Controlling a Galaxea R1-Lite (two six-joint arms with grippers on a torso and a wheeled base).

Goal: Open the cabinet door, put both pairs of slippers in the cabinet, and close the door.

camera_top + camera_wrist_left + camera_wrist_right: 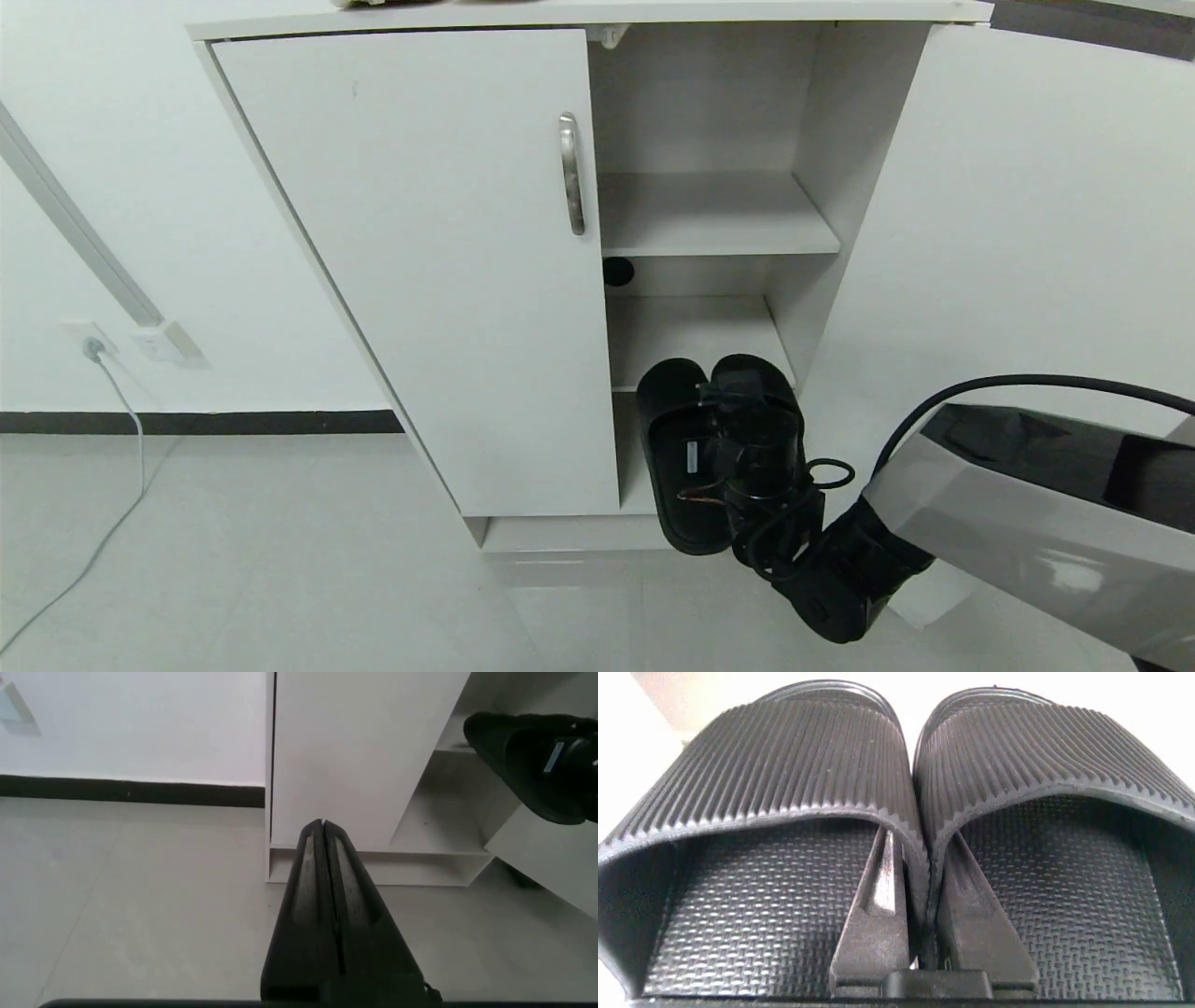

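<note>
Right gripper (733, 448), nearest: one finger (878, 905) inside each shoe of a pair of black ribbed rubber slippers (674, 439), pinching their two inner side walls together. The pair hangs side by side as one bundle.

Left gripper (322, 835): fingers pressed together, holding nothing, low over the pale tiled floor (140, 905) in front of the cabinet's closed side.

Landmark: white two-door cabinet (420, 280). Left door shut, brushed-metal bar handle (571, 173) at its inner edge. Right door (1027, 233) swung wide open.

The slippers sit at the mouth of the cabinet's middle compartment. Toes point inward and heels lie toward the wrist, so the long axis runs front to back, straight into the opening. Whether the soles touch the lower shelf, cannot tell.

Deeper in: lower shelf (691, 331) just below the toes, upper shelf (709, 219) above that.

Judgement: the right arm carries the load and is much the nearer. The move ahead is a straight push along the slippers' length, keeping the toes above the lower shelf's front edge, then release.
</note>
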